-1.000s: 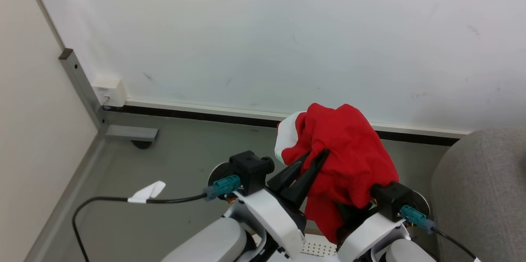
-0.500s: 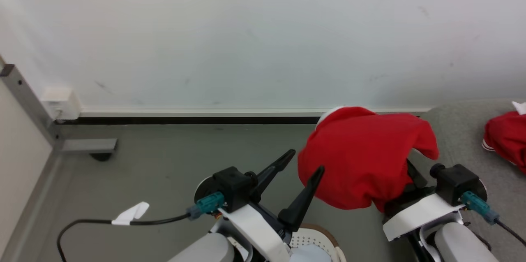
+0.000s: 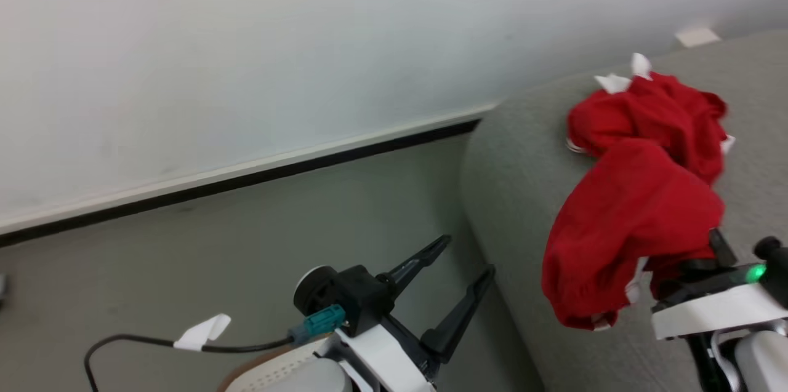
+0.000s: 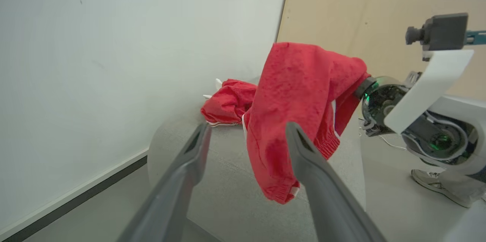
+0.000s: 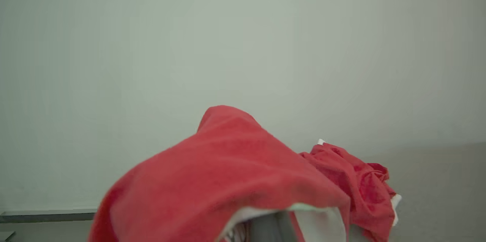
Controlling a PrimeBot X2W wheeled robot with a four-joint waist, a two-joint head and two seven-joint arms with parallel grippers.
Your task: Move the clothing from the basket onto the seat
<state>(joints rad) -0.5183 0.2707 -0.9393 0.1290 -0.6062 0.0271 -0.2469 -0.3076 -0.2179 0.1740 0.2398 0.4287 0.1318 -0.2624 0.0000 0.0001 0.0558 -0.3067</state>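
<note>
The clothing [image 3: 628, 220] is a bright red garment with white trim. It hangs draped over my right gripper [image 3: 699, 256], which is shut on it above the left end of the seat [image 3: 523, 152], a light grey sofa. The cloth hides those fingers. The left wrist view shows the same clothing [image 4: 300, 94] hanging off the right gripper [image 4: 360, 82] over the seat [image 4: 228, 181]. My left gripper [image 3: 468, 253] stands open and holds nothing, high over the floor beside the sofa's end. A bit of the cream perforated basket [image 3: 271, 370] shows at the bottom edge.
A second crumpled red garment [image 3: 652, 115] lies on the sofa beyond the held one. A white wall with a dark baseboard [image 3: 246, 176] runs behind the grey floor. A black cable with a white tag [image 3: 200, 332] trails from my left wrist. A shoe [image 4: 440, 189] rests on the floor.
The head camera has swung right, bringing the sofa into view. My left gripper opened and let go of the red garment. The right gripper carried it over the sofa.
</note>
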